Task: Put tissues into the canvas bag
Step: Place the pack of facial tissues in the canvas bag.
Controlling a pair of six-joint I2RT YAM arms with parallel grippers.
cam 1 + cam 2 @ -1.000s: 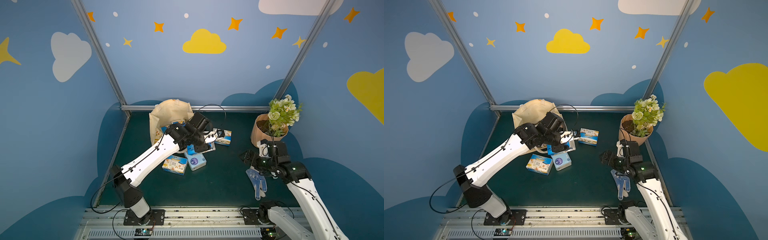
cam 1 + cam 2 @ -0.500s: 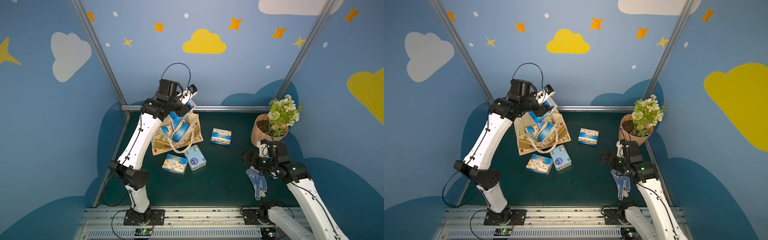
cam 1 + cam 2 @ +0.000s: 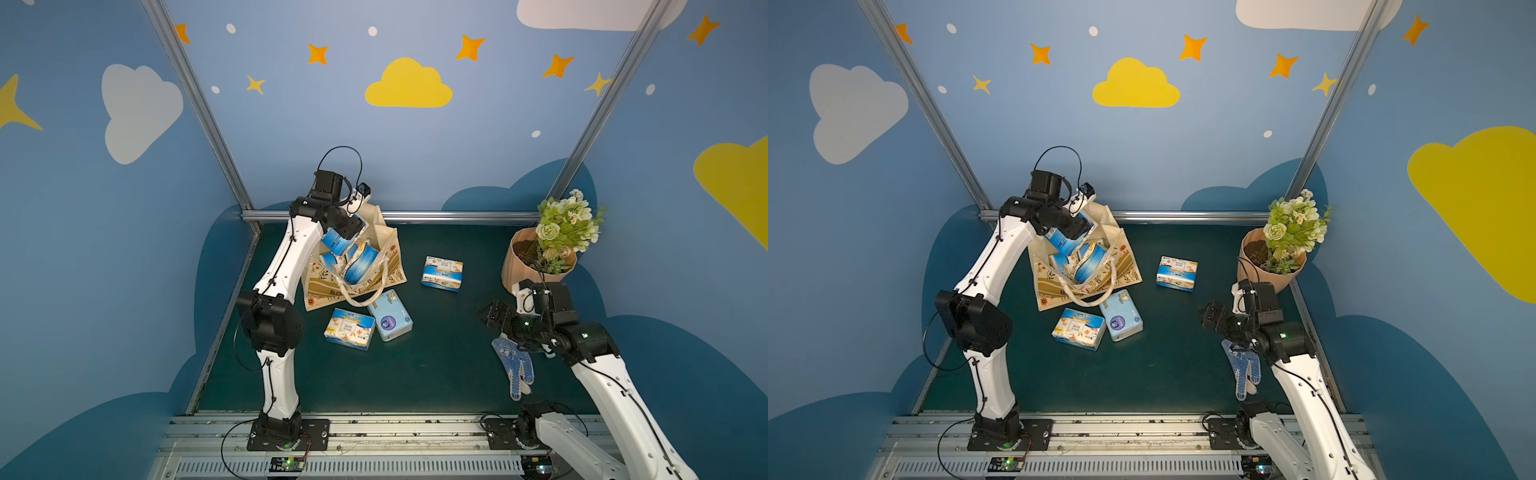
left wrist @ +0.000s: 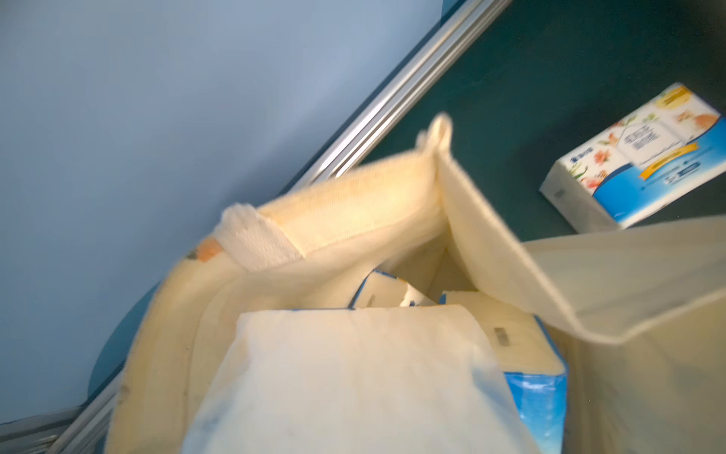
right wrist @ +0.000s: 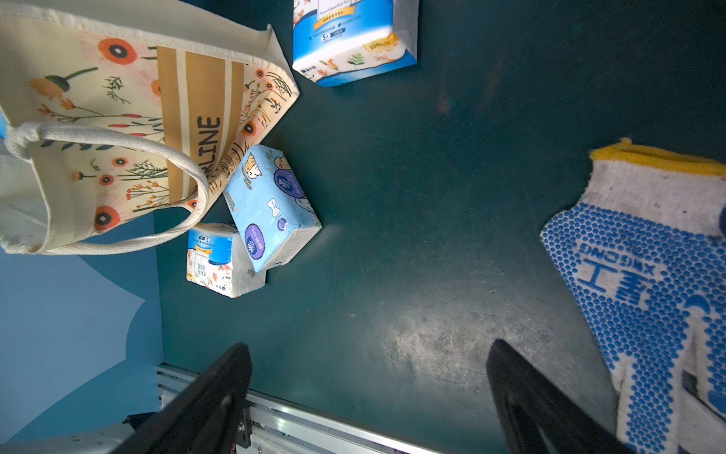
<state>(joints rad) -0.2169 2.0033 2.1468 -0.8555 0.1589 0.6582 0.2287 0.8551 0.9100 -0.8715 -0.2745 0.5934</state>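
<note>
Cream canvas tote bag [image 3: 388, 245] with rope-like handles, floral print and a tan lettered stripe slumps at the back left of the dark green matte table mat [image 3: 436, 374]. Its mouth gapes upward and the fabric is soft and creased. Several glossy brick-shaped packs [image 3: 359, 262] are jumbled inside it, tilted at odd angles.

The left gripper [image 3: 341, 233] hangs over the bag's mouth with a blue-and-white soft plastic tissue pack [image 3: 334, 242] right at its tip. In the left wrist view that pack's pale crinkly face [image 4: 353, 373] fills the foreground above the open bag [image 4: 353, 204] (blurred, fingers out of frame). Whether the jaws are clamped on it or apart cannot be told.

Three packs lie on the mat outside the bag. A lone floral-print pack [image 3: 442, 273] lies right of the bag, apart from it. A pale blue pack with a purple circle [image 3: 390, 315] lies just in front of the bag, touching a second floral-print pack [image 3: 349, 329]. One looped handle droops toward those two.

The right gripper [image 5: 369, 393] hovers over bare mat at the right, black fingers [image 5: 212, 393] spread wide, holding nothing. A knitted white work glove with blue rubber dots [image 5: 648, 275] and a yellow cuff lies flat beside it. A peach ribbed flower pot [image 3: 536, 272] with green-white flowers stands at the back right.
</note>
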